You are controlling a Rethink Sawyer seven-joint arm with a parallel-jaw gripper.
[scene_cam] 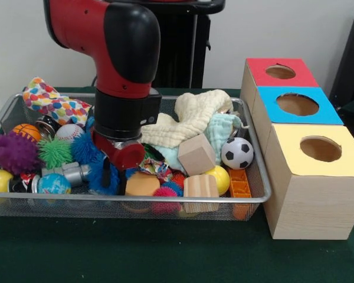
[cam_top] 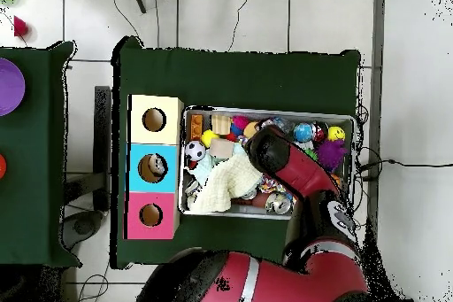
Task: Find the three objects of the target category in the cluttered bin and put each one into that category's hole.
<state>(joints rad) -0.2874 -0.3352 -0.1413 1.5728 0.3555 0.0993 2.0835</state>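
The silver wire-mesh bin (scene_cam: pixel 256 199) is full of mixed things. My gripper (scene_cam: pixel 110 177) reaches down into its left-middle part, among a blue fuzzy toy (scene_cam: pixel 85 150) and metal cans (scene_cam: pixel 71 173); my wrist hides it in the overhead view. Near it lie a wooden cube (scene_cam: pixel 196 154), a second wooden cube (scene_cam: pixel 200 187), an orange-tan block (scene_cam: pixel 142 184), a soccer ball (scene_cam: pixel 237 152), a yellow ball (scene_cam: pixel 220 177) and cream cloths (scene_cam: pixel 189 118). Three wooden boxes with holes stand beside the bin: red top (scene_cam: pixel 280 72), blue top (scene_cam: pixel 298 105), yellow top (scene_cam: pixel 320 149).
At the bin's left end lie a purple spiky ball (scene_cam: pixel 13 153), a green spiky ball (scene_cam: pixel 54 151), a small basketball (scene_cam: pixel 26 131), a globe ball (scene_cam: pixel 53 184) and a polka-dot cloth (scene_cam: pixel 50 103). A second green table (cam_top: pixel 26 166) stands beyond the boxes in the overhead view.
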